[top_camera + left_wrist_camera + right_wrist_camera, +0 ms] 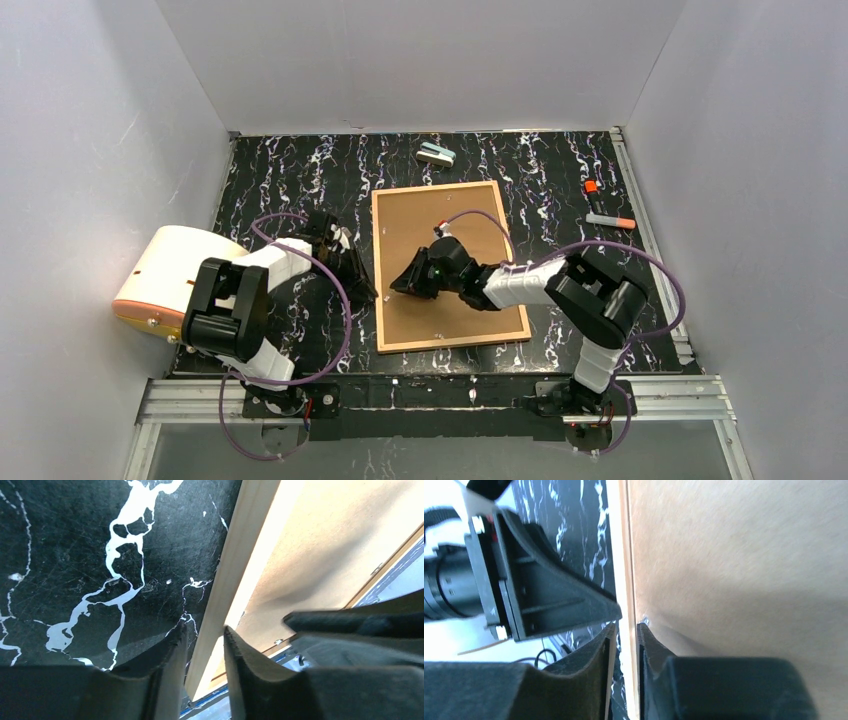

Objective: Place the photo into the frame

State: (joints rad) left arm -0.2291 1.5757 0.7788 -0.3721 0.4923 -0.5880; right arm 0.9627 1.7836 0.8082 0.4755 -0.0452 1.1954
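The frame (378, 270) lies flat on the black marbled table, its thin light-wood border around a plain brown backing board (440, 220). The photo is hidden. My left gripper (362, 285) sits at the frame's left edge. In the left wrist view it (204, 630) is open, and the wood border (240, 550) runs through the gap between its fingers. My right gripper (400, 285) reaches across the board to the same edge. In the right wrist view it (626, 626) is open with both fingers over the board (734, 555), just inside the border, facing the left gripper (549, 600).
A white and teal object (436, 153) lies behind the frame. An orange-capped marker (610, 220) and a small orange piece (591, 186) lie at the right. A white and orange drum (165, 275) stands by the left wall. Grey walls close three sides.
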